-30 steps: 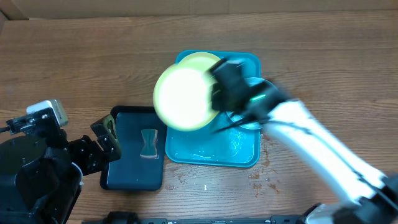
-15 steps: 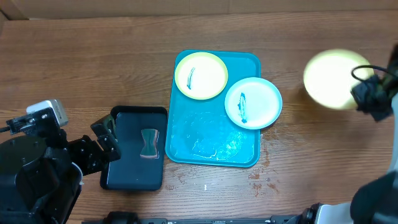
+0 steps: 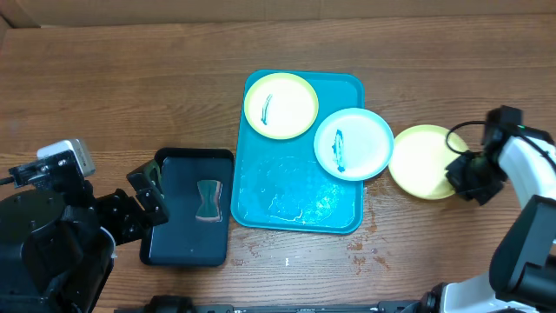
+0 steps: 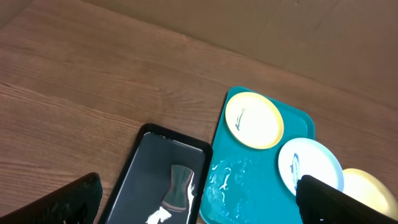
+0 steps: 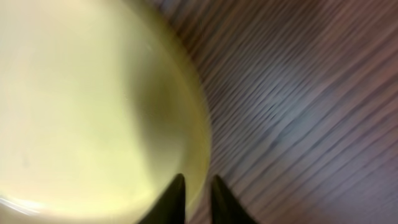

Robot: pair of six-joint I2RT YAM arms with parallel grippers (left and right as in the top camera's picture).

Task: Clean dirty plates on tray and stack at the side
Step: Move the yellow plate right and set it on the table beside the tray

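The teal tray (image 3: pixel 300 213) lies mid-table. On it a yellow-green rimmed plate (image 3: pixel 281 104) with a dark mark sits at the far left. A light blue rimmed plate (image 3: pixel 354 143), also marked, overhangs the tray's right rim. A second yellow-green plate (image 3: pixel 424 161) is low over or on the table right of the tray. My right gripper (image 3: pixel 460 174) is opening at its right rim; in the right wrist view the fingertips (image 5: pixel 177 190) straddle the plate's edge (image 5: pixel 93 93). My left gripper (image 3: pixel 148 196) is open and empty by the black tray.
A smaller black tray (image 3: pixel 187 239) lies left of the teal tray and holds a small grey-green hourglass-shaped piece (image 3: pixel 208 201). It shows in the left wrist view (image 4: pixel 155 180) between my open fingers. Wet streaks (image 3: pixel 304 204) cover the teal tray's front half.
My right arm has carried the yellow-green plate from above the teal tray out to the right and brought it down beside the tray. The left arm has not moved.
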